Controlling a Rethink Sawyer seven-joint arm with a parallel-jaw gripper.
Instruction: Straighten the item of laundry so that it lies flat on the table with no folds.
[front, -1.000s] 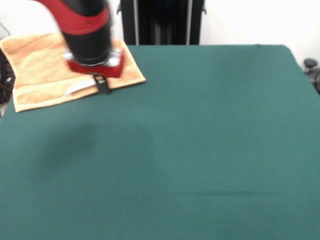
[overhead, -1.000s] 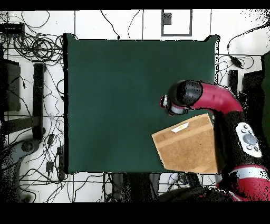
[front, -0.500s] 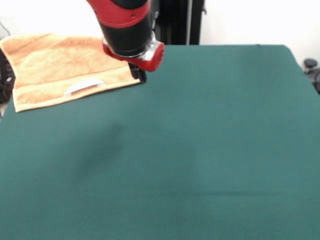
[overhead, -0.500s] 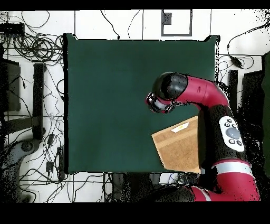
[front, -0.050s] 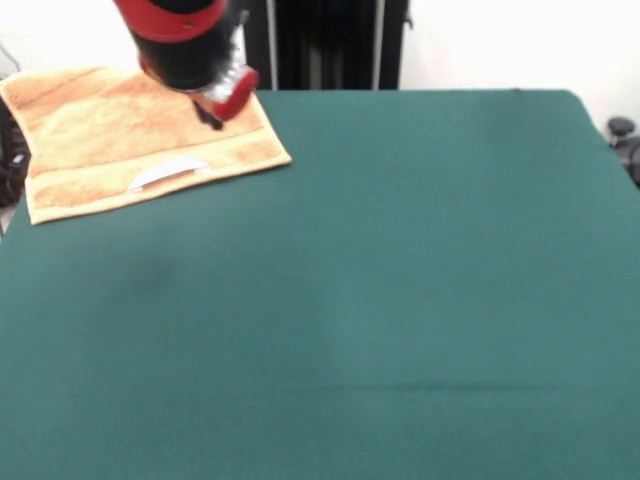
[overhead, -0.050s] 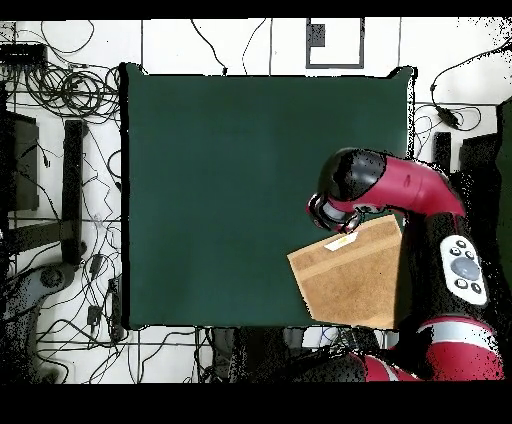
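I see bright, even light from above; the table (front, -0.050s: 420, 260) has only a faint soft shadow, and the arm (front, -0.050s: 185, 45) looks blurry

Honestly couldn't read a single word anywhere. The towel (front, -0.050s: 130, 135) had a small white label (front, -0.050s: 168, 173) sewn on, but whatever was printed on it was too small to tell.

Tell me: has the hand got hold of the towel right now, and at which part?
No. The hand hangs over the towel near its labelled edge, and its tip is blurred; the towel lies flat, with no part lifted.
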